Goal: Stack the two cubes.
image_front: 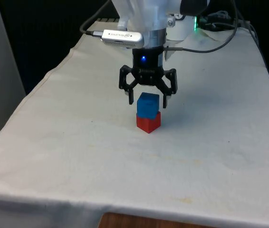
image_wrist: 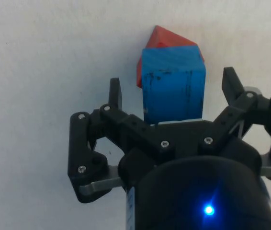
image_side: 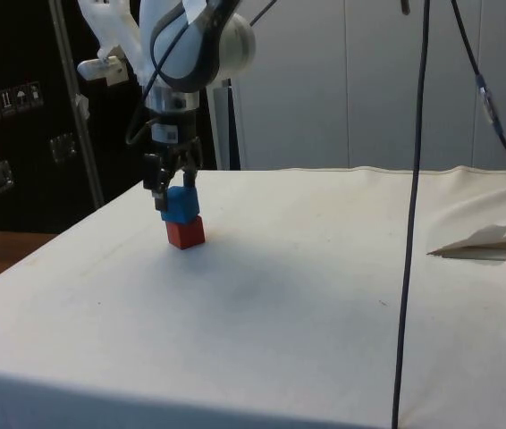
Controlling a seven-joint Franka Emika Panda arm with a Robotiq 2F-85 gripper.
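Note:
A blue cube (image_front: pixel 148 105) rests on top of a red cube (image_front: pixel 148 121) near the middle of the white cloth, turned slightly against it. My gripper (image_front: pixel 147 99) hovers right over the stack, open, its black fingers (image_front: pixel 130 96) spread to either side of the blue cube's upper part without touching it. From the side, the blue cube (image_side: pixel 181 204) sits on the red cube (image_side: pixel 186 232) with the gripper (image_side: pixel 171 192) just above. From the wrist, the blue cube (image_wrist: pixel 173 89) covers most of the red cube (image_wrist: pixel 166 39), and the gripper (image_wrist: pixel 173 91) straddles it with gaps on both sides.
A black cable (image_side: pixel 412 223) hangs down in the side view's foreground. A fold in the cloth (image_side: pixel 490 241) rises at the side view's right. Cables and the robot base (image_front: pixel 191 28) lie at the table's far end. The table edge (image_front: pixel 139 209) runs along the front.

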